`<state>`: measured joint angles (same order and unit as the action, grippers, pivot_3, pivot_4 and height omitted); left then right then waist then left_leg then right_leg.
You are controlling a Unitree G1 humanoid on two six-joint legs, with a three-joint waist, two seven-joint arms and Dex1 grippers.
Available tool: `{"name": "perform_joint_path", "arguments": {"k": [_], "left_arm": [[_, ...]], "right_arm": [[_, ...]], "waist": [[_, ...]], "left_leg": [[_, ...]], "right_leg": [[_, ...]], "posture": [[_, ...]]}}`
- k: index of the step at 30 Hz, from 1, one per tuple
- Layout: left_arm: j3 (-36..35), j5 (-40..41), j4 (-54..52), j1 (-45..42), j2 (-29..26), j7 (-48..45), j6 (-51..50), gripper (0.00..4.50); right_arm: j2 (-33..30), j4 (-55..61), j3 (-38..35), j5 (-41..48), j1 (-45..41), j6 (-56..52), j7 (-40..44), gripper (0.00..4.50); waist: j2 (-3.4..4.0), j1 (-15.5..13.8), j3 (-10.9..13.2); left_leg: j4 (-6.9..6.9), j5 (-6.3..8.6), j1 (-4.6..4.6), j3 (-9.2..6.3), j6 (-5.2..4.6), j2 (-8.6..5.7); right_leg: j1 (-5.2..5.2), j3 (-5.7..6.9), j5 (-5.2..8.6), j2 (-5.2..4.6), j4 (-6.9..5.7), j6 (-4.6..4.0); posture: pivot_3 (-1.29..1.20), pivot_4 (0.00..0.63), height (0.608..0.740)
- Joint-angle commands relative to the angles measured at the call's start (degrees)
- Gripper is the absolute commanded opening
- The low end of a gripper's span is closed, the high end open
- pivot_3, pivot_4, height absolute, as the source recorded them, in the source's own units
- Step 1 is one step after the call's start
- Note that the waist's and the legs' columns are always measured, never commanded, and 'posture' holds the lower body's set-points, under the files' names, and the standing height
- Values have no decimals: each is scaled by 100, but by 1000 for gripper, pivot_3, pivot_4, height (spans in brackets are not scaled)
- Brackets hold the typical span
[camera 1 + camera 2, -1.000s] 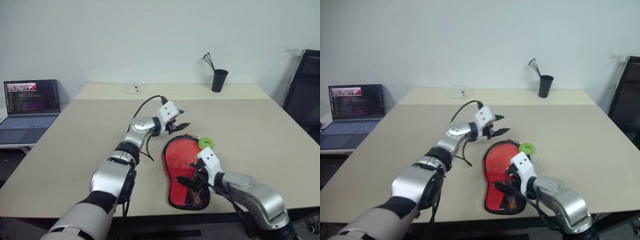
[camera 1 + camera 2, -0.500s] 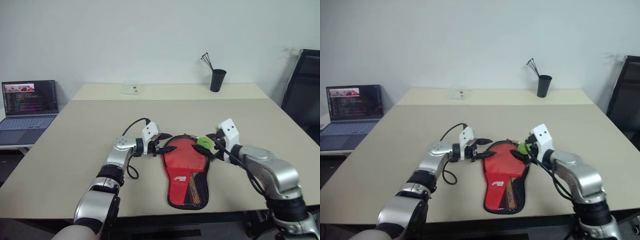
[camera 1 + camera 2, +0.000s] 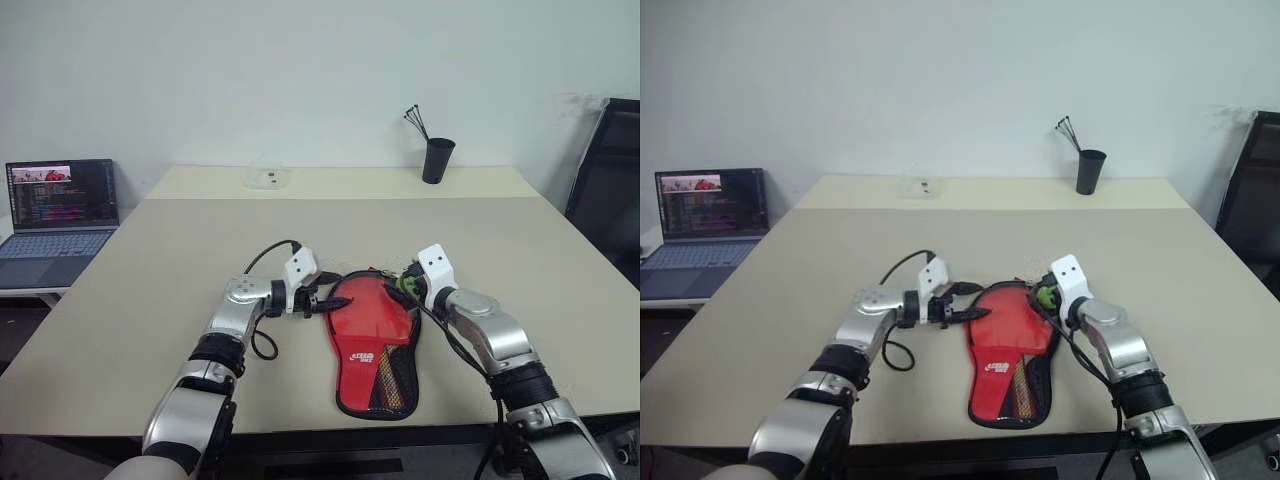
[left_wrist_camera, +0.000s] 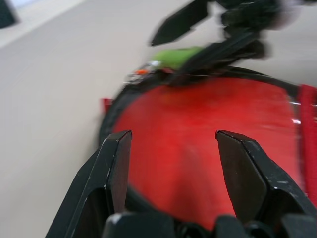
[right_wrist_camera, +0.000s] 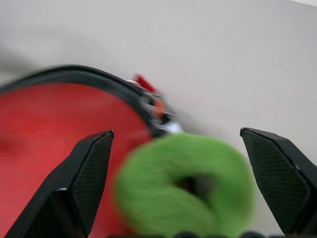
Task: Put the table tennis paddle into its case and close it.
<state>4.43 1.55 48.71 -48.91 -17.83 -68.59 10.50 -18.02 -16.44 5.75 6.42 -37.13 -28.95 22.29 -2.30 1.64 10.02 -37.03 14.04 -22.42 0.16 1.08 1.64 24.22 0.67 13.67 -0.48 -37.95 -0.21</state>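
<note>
The case (image 3: 375,340) lies flat near the front edge of the surface (image 3: 150,270), red logo side up; it looks soft and light, likely to slide or buckle if pushed. Both sets of fingers stand open and empty — the left gripper (image 3: 322,293) at its rim, the right gripper (image 3: 1038,290) over a green loop (image 5: 185,191) at the zip, the best hold, I'd say.
</note>
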Motion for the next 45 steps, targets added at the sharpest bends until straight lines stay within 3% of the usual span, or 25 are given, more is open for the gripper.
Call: {"name": "perform_joint_path", "arguments": {"k": [1,3,6,17,18,29,45], "left_arm": [[196,109,-228,-141,128,-364,156,2915],[372,7,-121,-242,205,-489,300,2915],[539,-81,86,-397,321,-560,487,2968],[835,-520,1398,-972,751,-298,1197,2968],[850,-572,1496,-973,749,-268,1263,2968],[487,-406,1965,-816,858,-437,984,2968],[762,-771,2134,-824,1002,-481,1039,2968]], "right_arm": [[-61,15,-157,-54,-144,222,18,4500],[-58,25,-186,-65,-118,201,37,4500],[-59,59,-211,-55,-82,147,41,3913],[6,220,-252,-12,8,-75,84,170],[15,246,-252,-12,13,-97,86,13],[-5,265,-177,-92,-76,-195,168,13],[-920,791,-503,12,344,-623,537,13]], "waist": [[0,0,0],[0,0,0],[0,-1,0],[0,3,0],[0,4,0],[0,3,0],[4,-79,-3]], "left_leg": [[0,0,0,-1,0,0],[0,0,0,-1,0,0],[-1,0,-1,-1,0,0],[-1,0,0,0,-1,-1],[0,0,0,-1,-1,-1],[0,0,0,-2,-1,-1],[-1,0,-1,-3,-1,-5]], "right_leg": [[0,1,0,0,0,0],[0,1,2,1,-1,4],[0,0,2,1,-1,4],[0,0,5,3,-2,9],[0,0,5,3,-2,9],[0,1,5,4,-2,9],[-5,4,6,1,5,10]], "posture": [[0,150,740],[0,150,740],[0,150,740],[0,150,740],[0,150,740],[0,150,740],[0,150,740]]}}
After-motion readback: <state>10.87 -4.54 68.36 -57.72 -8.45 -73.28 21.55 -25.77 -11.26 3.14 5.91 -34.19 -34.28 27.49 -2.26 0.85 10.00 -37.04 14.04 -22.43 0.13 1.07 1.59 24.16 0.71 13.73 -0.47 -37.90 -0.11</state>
